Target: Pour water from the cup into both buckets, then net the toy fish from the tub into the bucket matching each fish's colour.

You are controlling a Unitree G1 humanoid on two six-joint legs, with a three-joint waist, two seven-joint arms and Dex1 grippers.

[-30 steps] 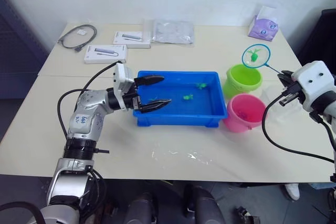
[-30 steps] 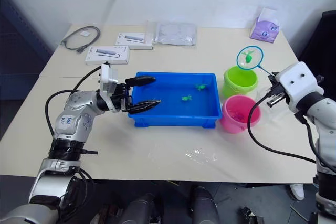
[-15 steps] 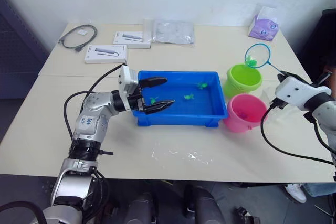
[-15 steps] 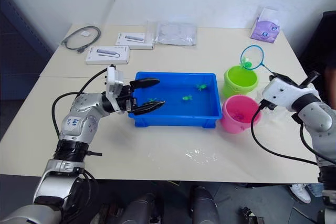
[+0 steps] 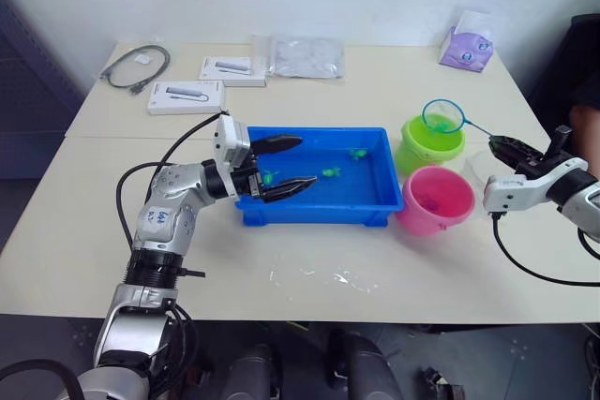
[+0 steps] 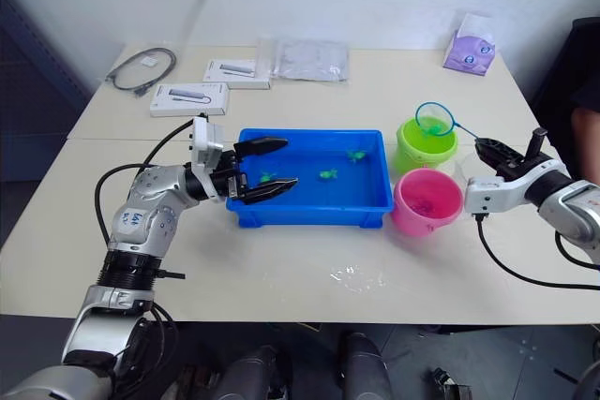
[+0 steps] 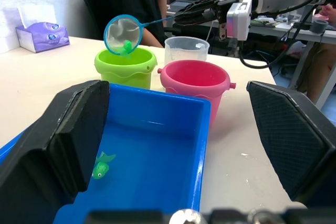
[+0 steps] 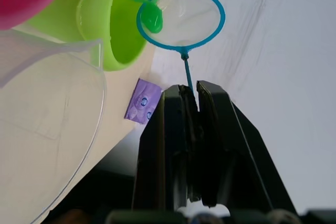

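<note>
Pinching the net (image 8: 181,18) handle, right gripper (image 8: 191,98) closed tight

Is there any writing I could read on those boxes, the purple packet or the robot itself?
None can be read.
White boxes: printed marks, too small.
Purple tissue packet: round blue marks, blurred.
Left arm: small blue marking, too small.

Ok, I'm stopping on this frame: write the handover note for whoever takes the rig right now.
Right gripper: shut on the net handle, hoop over the green bucket with a green fish in it.
Left gripper: open, empty, over the tub.
Cup stands behind the pink bucket.
Done: one green fish netted.
Left: drop it in the green bucket, then net the three green fish lying in the tub.
</note>
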